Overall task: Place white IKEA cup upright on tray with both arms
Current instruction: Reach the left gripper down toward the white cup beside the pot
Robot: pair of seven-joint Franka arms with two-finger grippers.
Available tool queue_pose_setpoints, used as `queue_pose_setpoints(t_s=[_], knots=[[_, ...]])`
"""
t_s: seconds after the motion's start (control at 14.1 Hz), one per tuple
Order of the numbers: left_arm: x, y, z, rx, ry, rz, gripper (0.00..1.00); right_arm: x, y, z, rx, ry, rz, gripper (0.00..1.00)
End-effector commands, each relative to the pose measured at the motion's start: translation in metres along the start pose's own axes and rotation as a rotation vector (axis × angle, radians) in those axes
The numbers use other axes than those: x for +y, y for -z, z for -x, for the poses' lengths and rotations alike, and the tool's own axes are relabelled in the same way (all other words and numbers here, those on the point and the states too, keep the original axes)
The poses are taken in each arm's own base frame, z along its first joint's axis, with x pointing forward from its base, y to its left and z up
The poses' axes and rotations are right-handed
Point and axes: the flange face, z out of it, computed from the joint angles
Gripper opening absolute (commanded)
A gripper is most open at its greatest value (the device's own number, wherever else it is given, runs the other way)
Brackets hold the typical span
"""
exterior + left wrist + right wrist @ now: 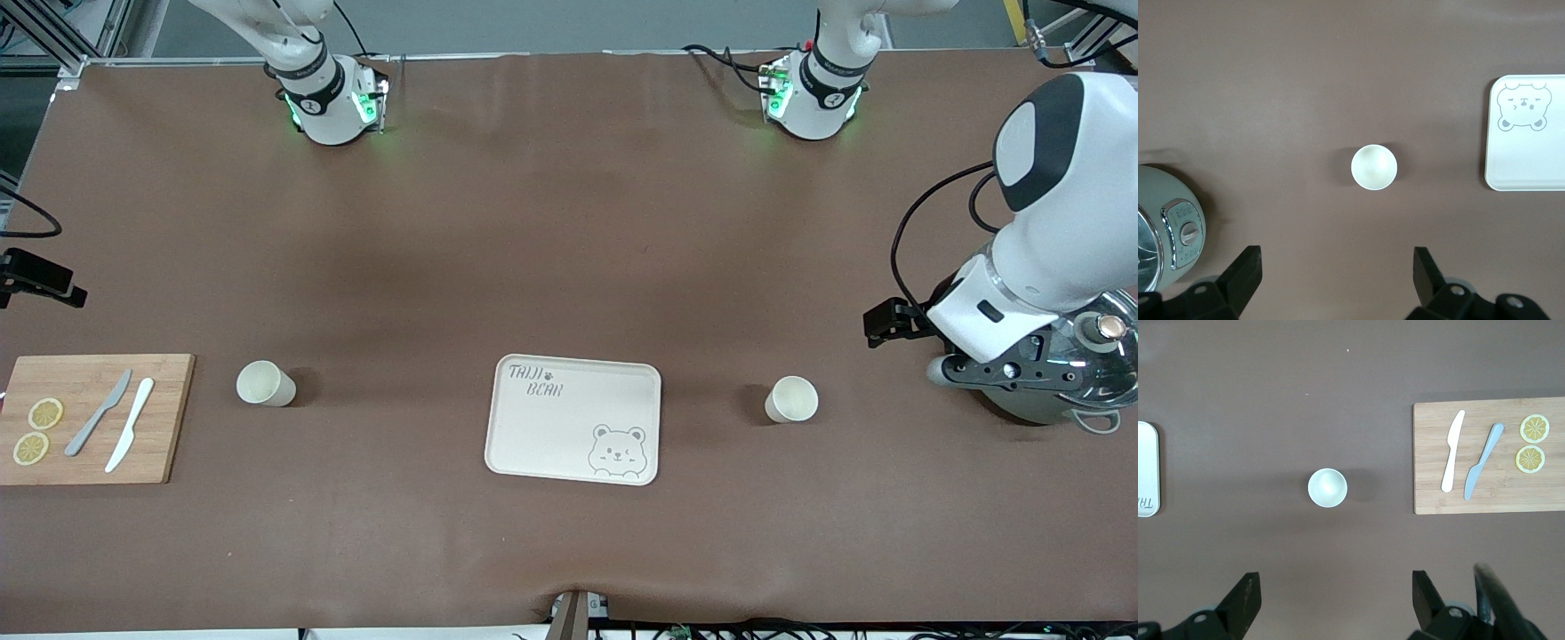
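Cups (790,399) (265,384) look light, stiff and smooth; grip across the rim. Left gripper (1337,277) and right gripper (1336,599) hang wide open above them, tray (533,427) between.

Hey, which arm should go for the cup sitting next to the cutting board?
The right arm. Its open tool hangs over the table near that cup, which stands upright between the cutting board and the tray. The left tool hangs by the other cup, toward the left arm's end.
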Motion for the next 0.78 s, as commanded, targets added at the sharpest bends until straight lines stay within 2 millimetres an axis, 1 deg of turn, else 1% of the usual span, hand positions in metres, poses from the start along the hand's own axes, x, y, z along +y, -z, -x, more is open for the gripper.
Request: queue_pose_setpoints(t_s=[0.0, 0.07, 0.21, 0.35, 0.43, 0.5, 0.57, 0.71], knots=[[0.006, 0.001, 0.0, 0.017, -0.022, -0.071, 1.0, 0.003, 0.0, 0.001, -0.004, -0.007, 0.009, 1.0], [0.015, 0.003, 0.001, 0.022, -0.034, -0.094, 1.0, 0.004, 0.0, 0.001, -0.007, -0.008, 0.009, 1.0], [0.016, -0.008, -0.002, 0.008, -0.04, -0.099, 1.0, 0.002, 0.0, 0.001, -0.007, -0.005, 0.009, 1.0], [0.018, -0.027, -0.01, -0.003, -0.047, -0.104, 1.0, 0.002, 0.0, 0.001, -0.007, -0.005, 0.009, 1.0], [0.017, -0.026, -0.013, 0.022, -0.047, -0.104, 1.0, 0.003, 0.0, 0.001, -0.006, -0.007, 0.009, 1.0], [0.015, -0.034, -0.015, 0.014, -0.046, -0.104, 1.0, 0.003, 0.0, 0.001, -0.007, -0.007, 0.009, 1.0], [0.008, -0.046, -0.018, 0.003, -0.052, -0.106, 1.0, 0.003, 0.0, 0.001, -0.006, -0.005, 0.009, 1.0], [0.0, -0.078, -0.016, 0.02, -0.088, -0.102, 1.0, 0.003, 0.0, 0.001, -0.007, -0.007, 0.009, 1.0]])
